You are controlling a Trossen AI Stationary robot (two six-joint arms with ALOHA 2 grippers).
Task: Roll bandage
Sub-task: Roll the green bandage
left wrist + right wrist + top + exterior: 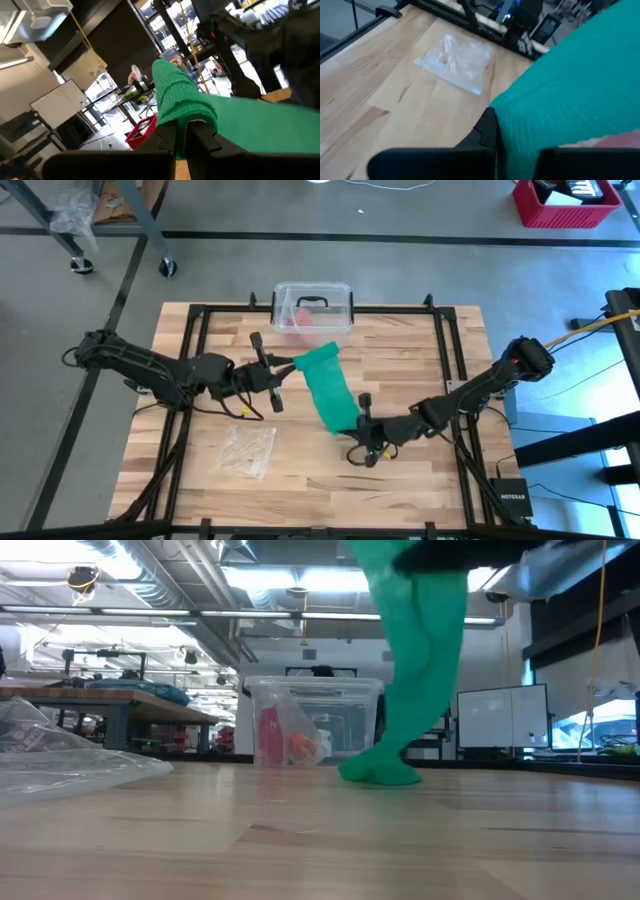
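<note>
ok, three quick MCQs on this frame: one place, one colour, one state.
1. Where is the wrapper?
A. in the box
B. on the table near the left arm
C. in the right gripper

2. What colour is the bandage?
A. green
B. white
C. red

3. How is the bandage held?
A. lying loose
B. by one gripper
C. by both grippers

Answers:
1 B: the wrapper lies on the table, away from the box.
2 A: the bandage is green.
3 C: left gripper and right gripper each pinch an end.
</note>
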